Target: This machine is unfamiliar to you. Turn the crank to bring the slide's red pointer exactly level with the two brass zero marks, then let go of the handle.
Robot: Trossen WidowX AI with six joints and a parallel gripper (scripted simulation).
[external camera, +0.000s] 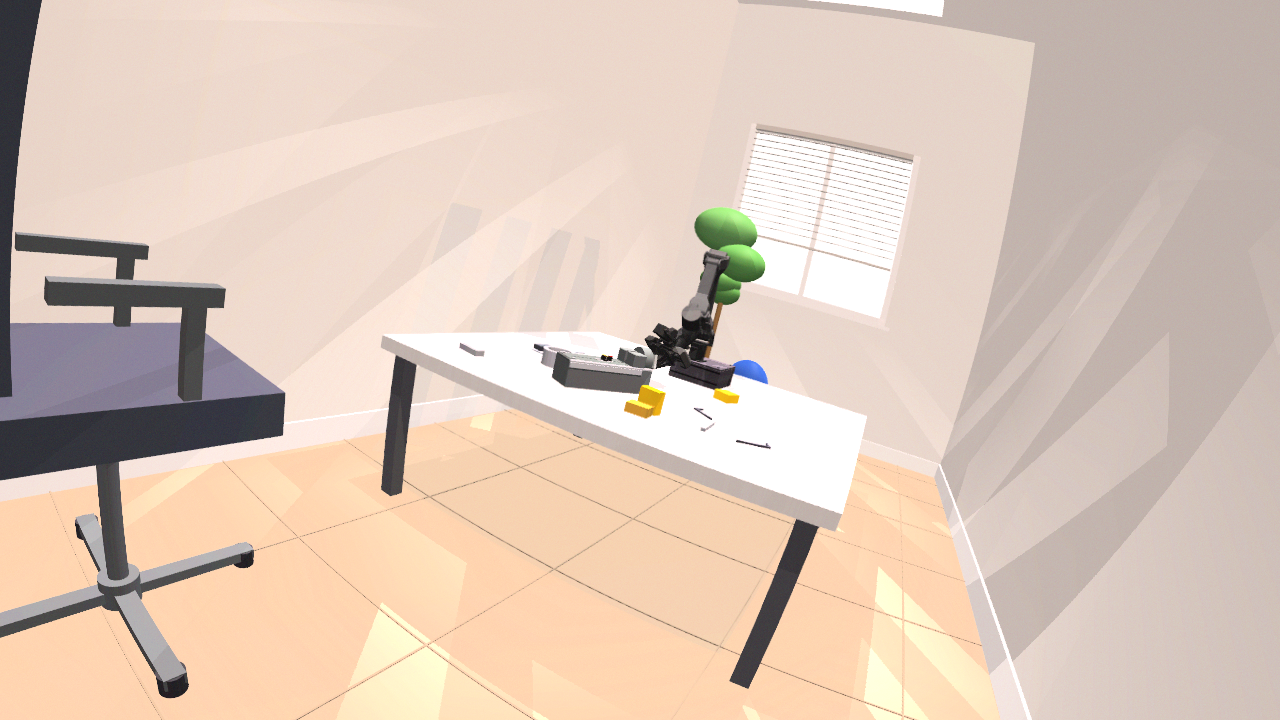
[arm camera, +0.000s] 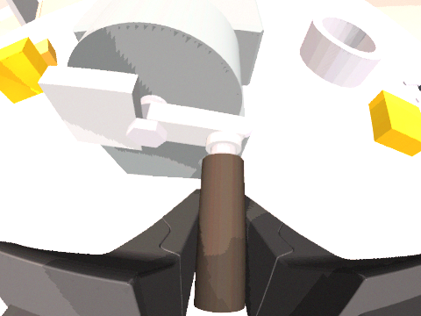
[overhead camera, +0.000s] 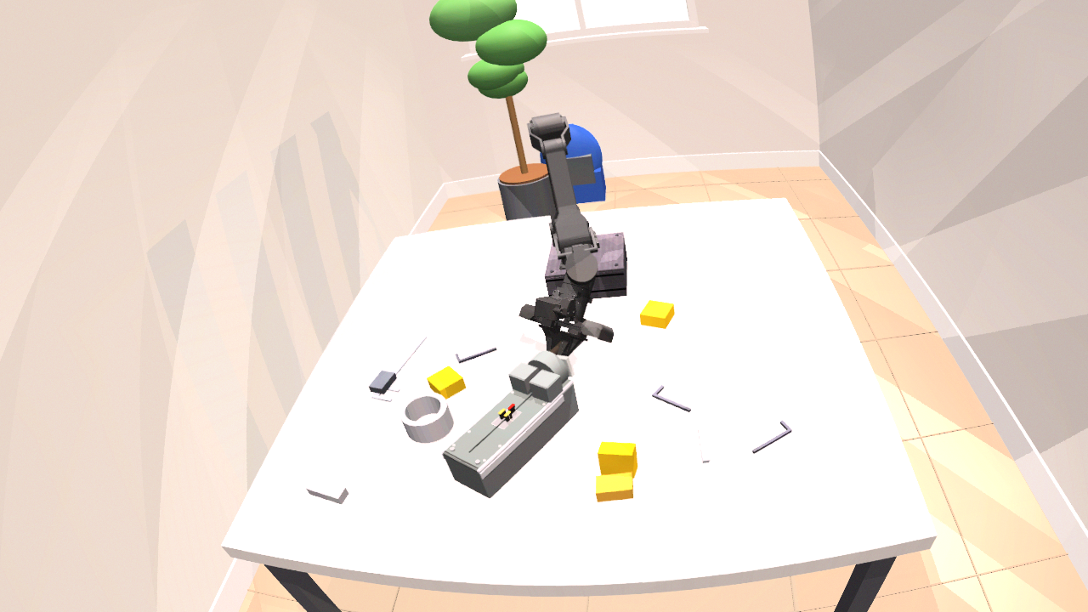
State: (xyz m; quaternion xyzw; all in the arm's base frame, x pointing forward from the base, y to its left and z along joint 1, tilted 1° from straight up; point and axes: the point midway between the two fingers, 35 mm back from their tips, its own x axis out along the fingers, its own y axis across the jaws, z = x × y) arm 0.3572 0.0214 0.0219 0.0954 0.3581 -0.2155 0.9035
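Observation:
The grey machine (overhead camera: 524,450) (external camera: 601,376) stands on the table. Its slide's red pointer (overhead camera: 512,407) shows small beside the brass marks (overhead camera: 502,412), on the side towards the crank. Whether they are exactly level is too small to tell. At the machine's arm-side end is a round grey housing (overhead camera: 546,364) (arm camera: 175,66). In the wrist view the pale crank arm (arm camera: 193,124) points right from its hub, with a pale block (arm camera: 92,105) on the left. My gripper (overhead camera: 560,348) (arm camera: 217,198) is shut on the brown crank handle (arm camera: 220,263), which lies lengthwise between the fingers.
A grey ring (overhead camera: 427,429) (arm camera: 324,61) and a yellow block (overhead camera: 445,381) (arm camera: 396,125) stand beside the machine. Other yellow blocks (overhead camera: 616,458) (overhead camera: 657,313) stand across from them. Hex keys (overhead camera: 672,399) (overhead camera: 772,437) lie further right. A dark small box (overhead camera: 382,381) lies left.

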